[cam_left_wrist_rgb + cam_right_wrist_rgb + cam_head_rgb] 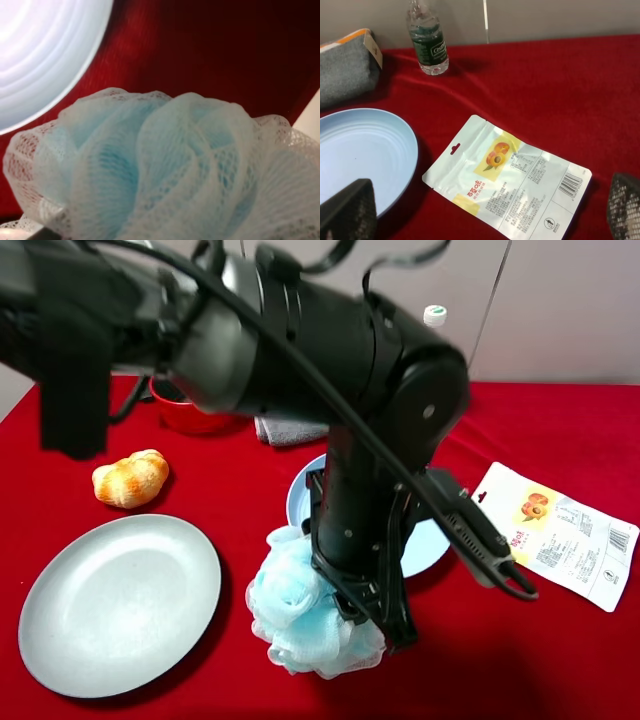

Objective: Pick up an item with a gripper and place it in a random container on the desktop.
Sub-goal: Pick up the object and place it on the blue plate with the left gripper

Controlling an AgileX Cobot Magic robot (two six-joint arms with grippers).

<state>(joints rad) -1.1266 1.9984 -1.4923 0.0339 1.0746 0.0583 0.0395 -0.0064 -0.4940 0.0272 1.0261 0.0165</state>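
The bath pouf (300, 615) sits on the red worktop (560, 660), against the near rim of the light blue plate (432, 540), with the grey-green plate (120, 600) on its other side. The left claw (372, 620) is buried in the netting, and I cannot tell whether it pinches the mesh or stands apart. The right claw (485, 207) hangs spread and empty. The risk is a shallow bite: with only loose ruffles caught, the pouf may slip free, or netting may snag a finger and refuse to drop. It could also roll off the shallow rim.
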